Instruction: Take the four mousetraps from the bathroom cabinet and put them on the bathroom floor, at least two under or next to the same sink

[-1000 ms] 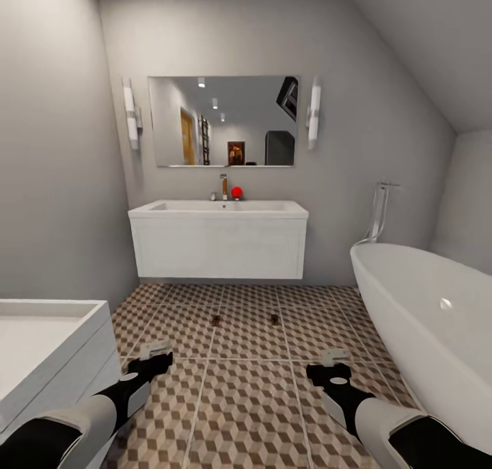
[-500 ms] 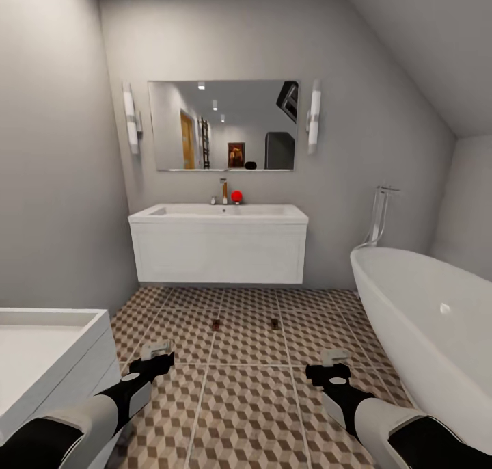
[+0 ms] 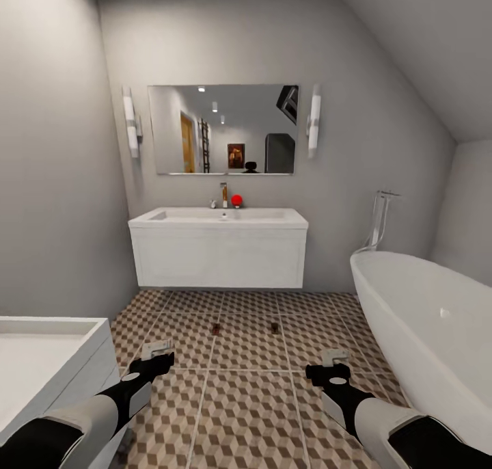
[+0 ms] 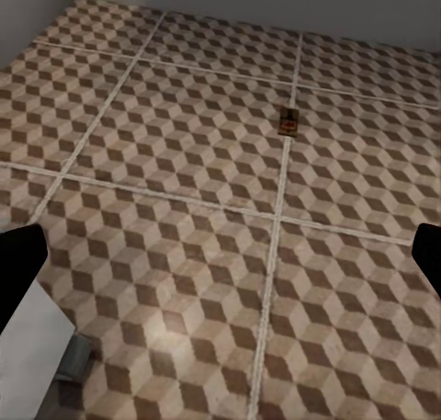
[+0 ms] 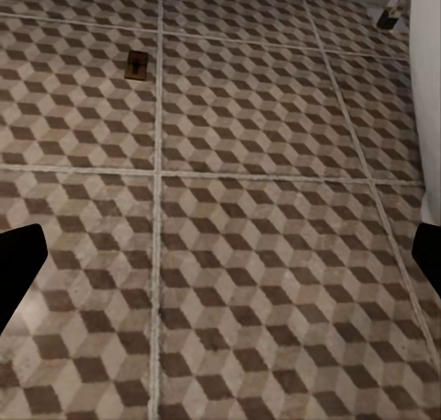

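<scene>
Two mousetraps lie on the bathroom floor [image 3: 246, 400] in front of the sink [image 3: 219, 216]: the left mousetrap [image 3: 216, 329] and the right mousetrap [image 3: 274, 328], apart from each other, both short of the vanity's front edge rather than beneath it. The left wrist view shows one trap [image 4: 290, 122] on a grout line; the right wrist view shows the other [image 5: 137, 63].

The bathtub [image 3: 424, 318] borders the right side, a second white vanity [image 3: 55, 359] the near left; open tile lies between robot and traps. A mirror [image 3: 223, 129] hangs above the faucet [image 3: 223, 195], beside a red ball [image 3: 236, 199].

The left gripper [image 3: 156, 349] and right gripper [image 3: 335, 355] hover low, fingers spread, empty.

Compared with a second ago, sink and mirror sit lower in the head view, which has risen; the arms keep their pose.
</scene>
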`<state>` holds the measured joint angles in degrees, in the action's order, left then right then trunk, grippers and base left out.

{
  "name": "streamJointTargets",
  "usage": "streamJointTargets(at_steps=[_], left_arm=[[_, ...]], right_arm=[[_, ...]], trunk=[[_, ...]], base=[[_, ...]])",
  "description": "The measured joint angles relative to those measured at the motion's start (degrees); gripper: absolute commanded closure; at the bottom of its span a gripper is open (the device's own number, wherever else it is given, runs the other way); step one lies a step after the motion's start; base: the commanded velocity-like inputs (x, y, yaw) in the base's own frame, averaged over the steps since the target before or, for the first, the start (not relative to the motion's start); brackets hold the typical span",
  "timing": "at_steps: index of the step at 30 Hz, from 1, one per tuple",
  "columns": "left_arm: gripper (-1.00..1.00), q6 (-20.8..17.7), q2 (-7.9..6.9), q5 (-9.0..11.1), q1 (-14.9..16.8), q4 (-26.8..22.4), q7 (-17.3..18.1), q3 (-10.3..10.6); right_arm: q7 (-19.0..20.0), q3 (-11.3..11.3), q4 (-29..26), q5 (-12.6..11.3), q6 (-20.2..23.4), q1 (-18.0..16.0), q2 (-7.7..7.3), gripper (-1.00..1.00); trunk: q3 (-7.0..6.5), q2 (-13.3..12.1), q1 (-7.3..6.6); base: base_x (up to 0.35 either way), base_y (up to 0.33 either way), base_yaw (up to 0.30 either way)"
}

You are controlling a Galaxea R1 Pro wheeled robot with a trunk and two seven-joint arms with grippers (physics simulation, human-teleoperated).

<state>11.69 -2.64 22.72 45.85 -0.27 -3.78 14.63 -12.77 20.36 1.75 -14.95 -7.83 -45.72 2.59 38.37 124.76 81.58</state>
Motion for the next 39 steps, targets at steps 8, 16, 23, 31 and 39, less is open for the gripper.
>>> streamJointTargets(at_steps=[8, 16, 23, 31, 39], left_arm=[[-1.0, -0.02, 0.06, 0.01, 0.0, 0.0, 0.0, 0.02], [-1.0, -0.03, 0.01, 0.05, 0.0, 0.0, 0.0, 0.0], [-1.0, -0.1, 0.02, 0.06, -0.02, 0.0, 0.0, 0.0], [-1.0, 0.04, 0.0, 0.0, -0.3, 0.0, 0.0, 0.0], [-1.0, 0.1, 0.0, -0.02, -0.49, 0.0, 0.0, 0.01]], right_arm=[[0.0, 0.0, 0.0, 0.01, 0.0, 0.0, 0.01, -1.0], [0.0, 0.0, 0.0, 0.03, 0.0, 0.0, -0.01, -1.0], [0.0, 0.0, 0.0, 0.01, 0.0, 0.0, -0.01, -1.0], [0.0, 0.0, 0.0, -0.02, 0.0, 0.0, 0.01, -1.0], [0.0, 0.0, 0.0, -0.03, 0.0, 0.0, 0.01, -1.0]], trunk=[[-1.44, -3.21, -1.76], [-2.87, -6.42, -3.52], [-4.13, -9.23, -5.05], [-5.57, -12.44, -6.81], [-7.0, -15.64, -8.57]], base=[[0.0, 0.0, 0.0], [0.0, 0.0, 0.0], [0.0, 0.0, 0.0], [0.0, 0.0, 0.0], [0.0, 0.0, 0.0]])
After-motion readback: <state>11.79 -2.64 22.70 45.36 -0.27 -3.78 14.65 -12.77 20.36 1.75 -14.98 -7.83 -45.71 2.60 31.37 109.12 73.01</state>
